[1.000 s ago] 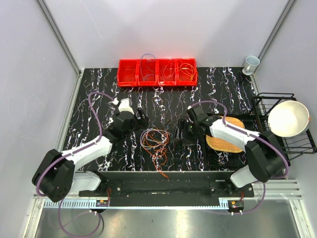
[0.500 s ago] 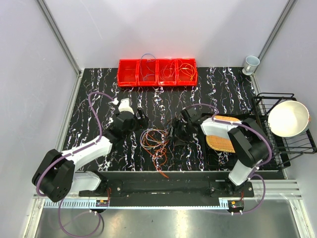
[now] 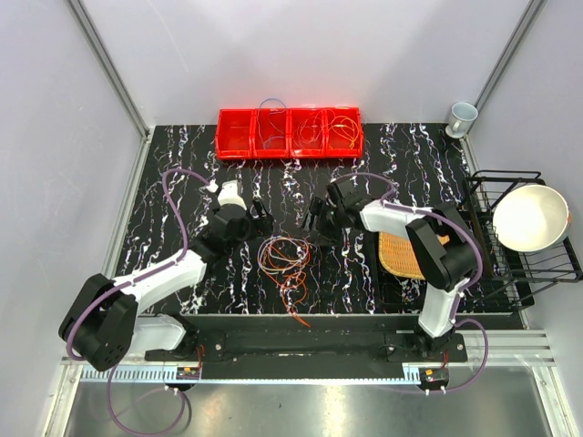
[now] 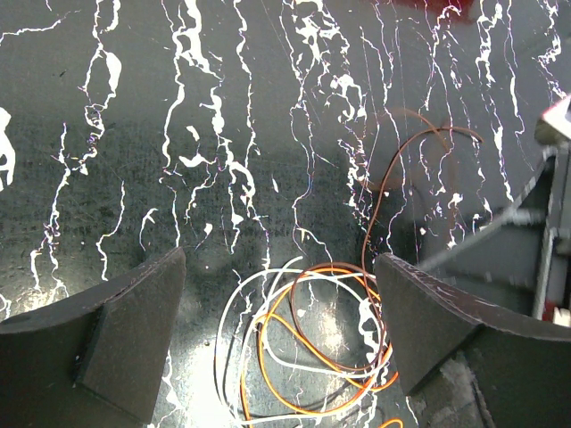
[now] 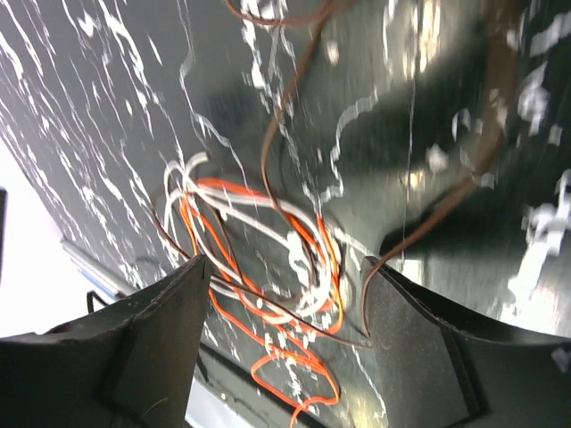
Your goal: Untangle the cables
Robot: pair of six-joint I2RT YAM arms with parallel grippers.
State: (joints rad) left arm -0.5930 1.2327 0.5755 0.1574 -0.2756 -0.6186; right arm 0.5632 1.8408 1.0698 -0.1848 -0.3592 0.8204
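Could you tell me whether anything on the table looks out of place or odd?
Yes: the cables sit in one knotted heap in the middle of the table, unlike the strands sorted into the red bins. One orange strand trails from the heap to the table's near edge. Nothing looks spilled or broken.

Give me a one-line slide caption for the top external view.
Left gripper and right gripper, both open, flank tangled cables on a black marbled table; red bins sit behind.
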